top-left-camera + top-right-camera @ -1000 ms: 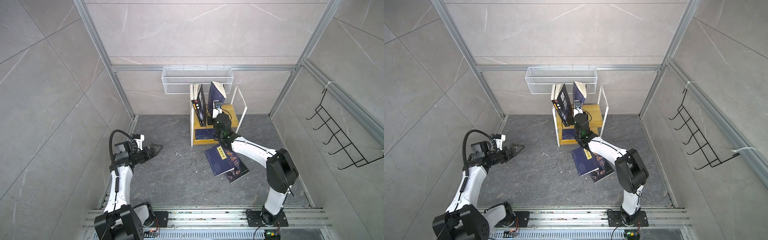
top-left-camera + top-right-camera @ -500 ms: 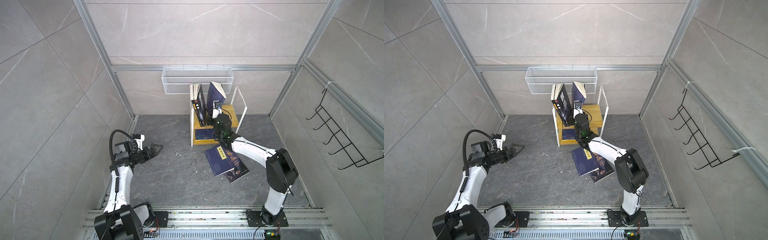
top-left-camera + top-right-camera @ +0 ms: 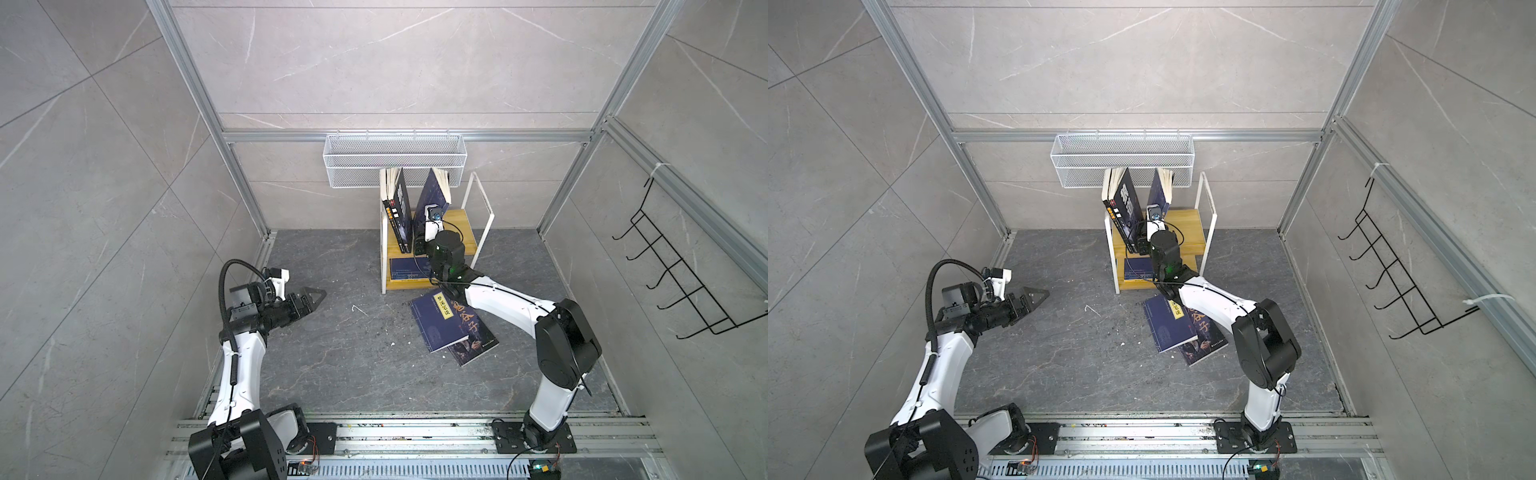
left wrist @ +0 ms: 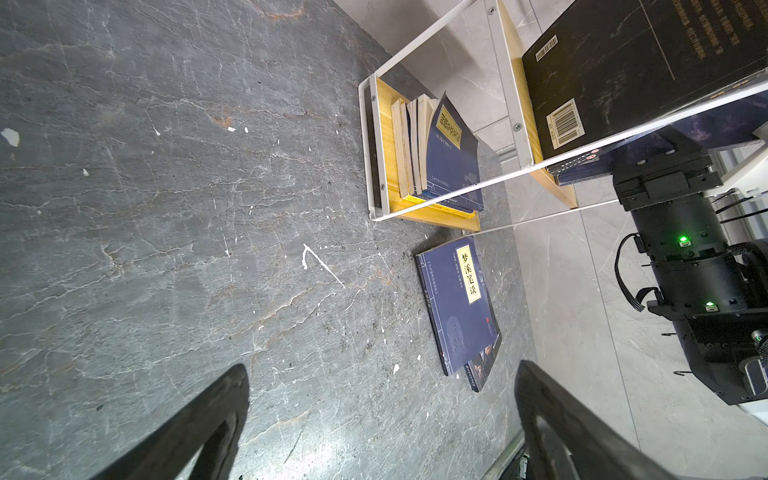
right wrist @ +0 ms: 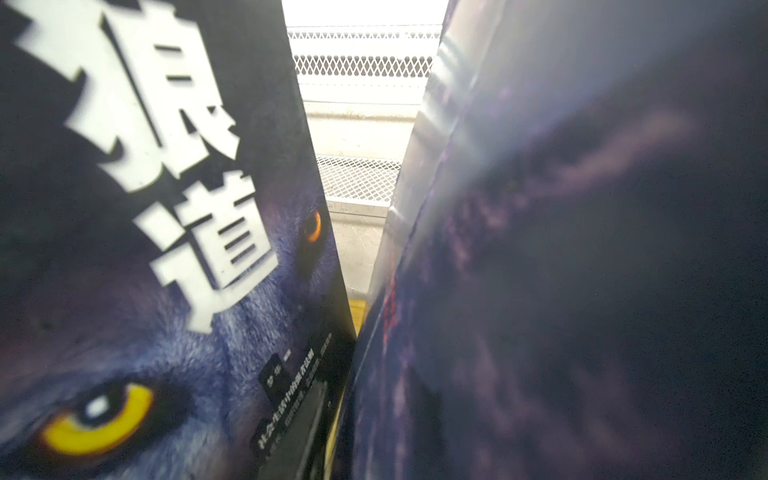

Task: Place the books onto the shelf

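Top views: two books [image 3: 436, 328] not yet shelved.
They lie at the shelf's [image 3: 467, 239] 5 o'clock; others are shelved. Left gripper [image 3: 320, 295] gapes empty; right gripper [image 3: 419, 243], by the upright ones: cannot tell.

Black book [image 5: 166, 208] with white characters and yellow wolf eyes. Navy book [image 3: 436, 328] with a yellow label on the dark grey veined floor [image 3: 353, 365]. Shelf [image 3: 465, 220]: pale yellow boards, white frame.
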Robot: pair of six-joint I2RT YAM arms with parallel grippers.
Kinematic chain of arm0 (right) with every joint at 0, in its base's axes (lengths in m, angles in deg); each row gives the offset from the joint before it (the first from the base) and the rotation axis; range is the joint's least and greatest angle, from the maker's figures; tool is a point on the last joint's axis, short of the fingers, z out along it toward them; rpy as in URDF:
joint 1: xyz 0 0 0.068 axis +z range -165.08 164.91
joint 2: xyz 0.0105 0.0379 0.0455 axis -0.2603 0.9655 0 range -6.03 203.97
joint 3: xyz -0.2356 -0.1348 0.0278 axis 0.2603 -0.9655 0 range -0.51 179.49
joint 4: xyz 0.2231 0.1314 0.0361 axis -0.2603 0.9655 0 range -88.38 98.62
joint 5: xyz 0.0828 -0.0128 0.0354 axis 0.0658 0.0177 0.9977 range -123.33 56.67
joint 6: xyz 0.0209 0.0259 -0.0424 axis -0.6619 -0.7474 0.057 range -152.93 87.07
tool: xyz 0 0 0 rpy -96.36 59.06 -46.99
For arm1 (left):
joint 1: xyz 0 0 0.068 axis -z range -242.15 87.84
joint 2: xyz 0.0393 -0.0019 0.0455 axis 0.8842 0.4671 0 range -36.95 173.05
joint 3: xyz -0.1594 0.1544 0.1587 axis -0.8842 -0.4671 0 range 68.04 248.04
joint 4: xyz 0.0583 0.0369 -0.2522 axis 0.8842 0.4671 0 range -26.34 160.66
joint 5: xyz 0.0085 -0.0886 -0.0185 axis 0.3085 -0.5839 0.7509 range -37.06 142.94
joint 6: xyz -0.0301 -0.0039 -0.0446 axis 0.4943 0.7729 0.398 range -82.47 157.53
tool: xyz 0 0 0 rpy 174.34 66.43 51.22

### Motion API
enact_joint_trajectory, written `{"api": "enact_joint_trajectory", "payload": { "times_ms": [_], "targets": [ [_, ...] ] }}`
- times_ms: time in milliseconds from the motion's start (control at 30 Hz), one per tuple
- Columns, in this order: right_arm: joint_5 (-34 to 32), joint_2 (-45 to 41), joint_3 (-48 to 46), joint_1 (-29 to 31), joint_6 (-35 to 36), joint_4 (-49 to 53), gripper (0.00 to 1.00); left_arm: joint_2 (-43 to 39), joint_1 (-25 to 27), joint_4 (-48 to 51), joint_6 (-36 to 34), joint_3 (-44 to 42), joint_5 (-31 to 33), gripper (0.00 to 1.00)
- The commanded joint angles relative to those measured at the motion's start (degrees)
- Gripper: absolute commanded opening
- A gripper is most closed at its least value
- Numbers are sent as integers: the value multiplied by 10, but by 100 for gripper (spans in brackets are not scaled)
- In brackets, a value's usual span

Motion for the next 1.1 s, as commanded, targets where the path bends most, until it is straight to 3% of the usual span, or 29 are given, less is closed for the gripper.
{"api": "enact_joint_trajectory", "payload": {
  "times_ms": [0,333,833,1067],
  "targets": [
    [4,-12,11,12,35,4,34,-4,-1,-2,-8,15,1,100],
    [-2,-3,33,33,105,24,45,-10,-6,-10,-6,8,2,100],
    [52,-71,-59,50,139,37,69,-7,-8,-16,0,4,3,100],
    [44,-76,-45,53,184,45,69,-7,-13,-17,-1,3,3,100]
  ]
}}
